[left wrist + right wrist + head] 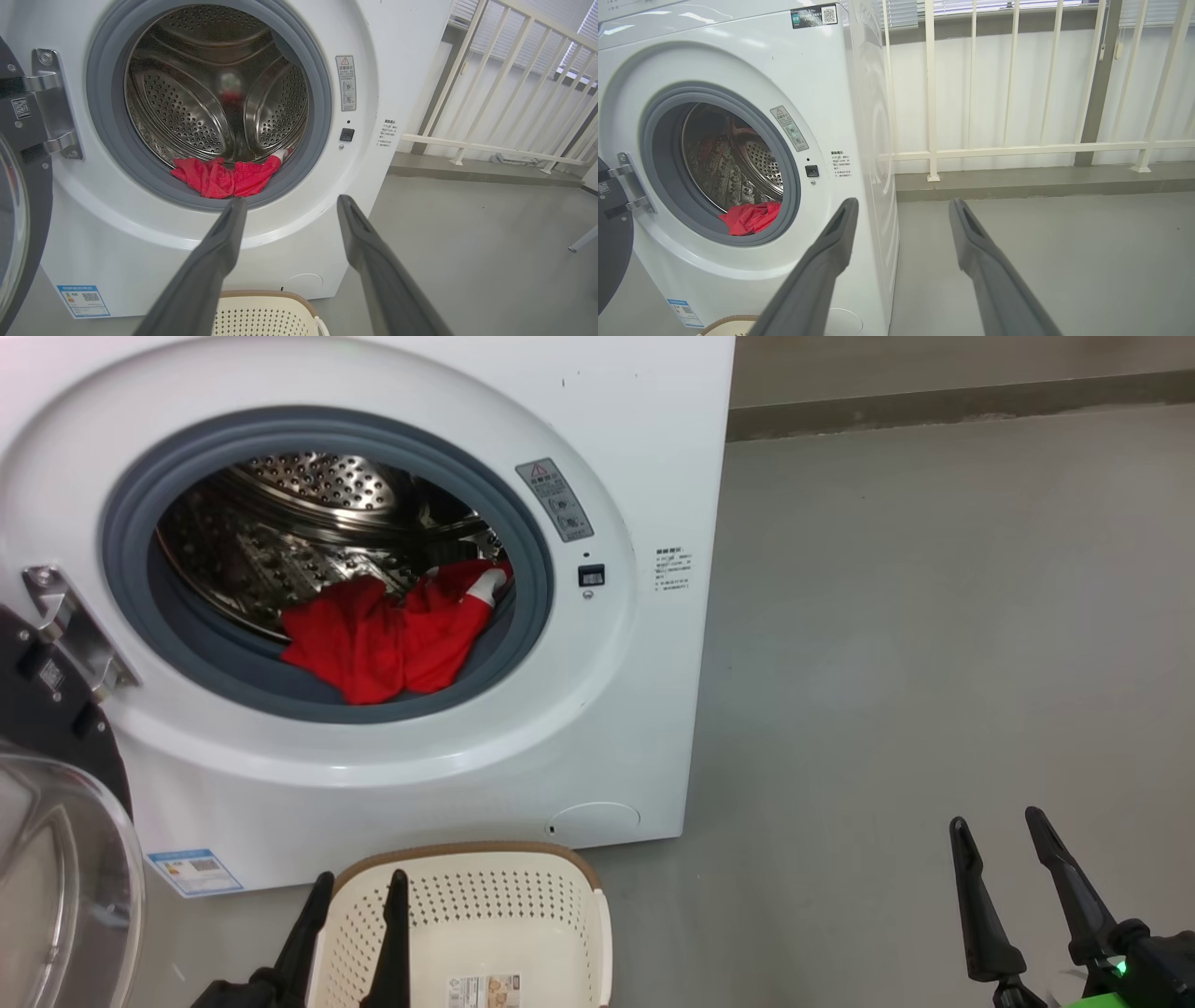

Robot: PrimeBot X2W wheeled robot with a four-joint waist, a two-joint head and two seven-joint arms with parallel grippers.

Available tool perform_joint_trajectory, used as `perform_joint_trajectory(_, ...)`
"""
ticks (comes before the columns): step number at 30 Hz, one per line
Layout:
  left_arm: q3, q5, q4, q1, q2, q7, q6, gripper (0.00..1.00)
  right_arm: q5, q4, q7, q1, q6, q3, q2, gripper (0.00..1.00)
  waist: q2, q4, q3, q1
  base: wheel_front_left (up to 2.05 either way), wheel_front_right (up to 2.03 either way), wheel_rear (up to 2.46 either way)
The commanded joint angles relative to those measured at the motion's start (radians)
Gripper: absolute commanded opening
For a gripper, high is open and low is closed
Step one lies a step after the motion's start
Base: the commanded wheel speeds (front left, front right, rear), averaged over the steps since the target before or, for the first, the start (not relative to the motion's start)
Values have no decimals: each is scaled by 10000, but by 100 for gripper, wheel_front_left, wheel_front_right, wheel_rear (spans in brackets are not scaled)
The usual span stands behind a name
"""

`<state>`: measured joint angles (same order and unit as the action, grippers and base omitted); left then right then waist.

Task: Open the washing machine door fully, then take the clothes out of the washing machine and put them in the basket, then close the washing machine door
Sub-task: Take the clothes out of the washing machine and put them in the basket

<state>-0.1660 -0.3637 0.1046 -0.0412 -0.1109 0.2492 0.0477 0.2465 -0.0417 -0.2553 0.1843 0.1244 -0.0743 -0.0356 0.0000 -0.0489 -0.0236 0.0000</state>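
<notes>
- The washing machine [607,448] is standing on a grey floor [934,616], filling the left part of the head view with its round opening uncovered.
- A white railing [1008,149] is running along the wall behind the washing machine's right side, well apart from it.
- The door [56,821] is hanging swung out from the washing machine's left edge. Its black rim and clear window are jutting toward the robot, beside the path to the opening.
- The steel drum [308,485] is showing through the grey seal [126,569] in the washing machine's front.
- The basket [485,896] is sitting on the floor just in front of the washing machine, below the opening, with a paper sticker showing on its bottom.
- The clothes [383,635] are lying at the bottom of the drum, red with a white cuff, spilling over the lower right of the seal.
- The left gripper [362,875] is hovering in front of the washing machine over the basket's left rim. Its jaws are spread wide and holding nothing.
- The right gripper [995,817] is hanging over bare floor, well to the right of the washing machine. Its jaws are also spread wide and holding nothing.
- The metal hinge [75,625] is gripping the door at the left of the opening.
- A blue label [194,871] is sticking to the washing machine's lower left corner.
</notes>
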Motion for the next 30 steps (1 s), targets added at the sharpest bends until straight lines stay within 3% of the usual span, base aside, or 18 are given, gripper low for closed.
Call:
perform_joint_trajectory(1, 269, 62, -270, 320, -114, 36, 10, 100, 60, -215, -64, -239, 63, 273, -146, 100, 0, 2, 9, 0, 91, -91, 0)
perform_joint_trajectory(30, 186, 345, -250, 473, -180, 85, 467, 100, 52, -216, -65, -320, 63, 264, -146, 100, 0, 117, 148, 0, 9, -9, 0)
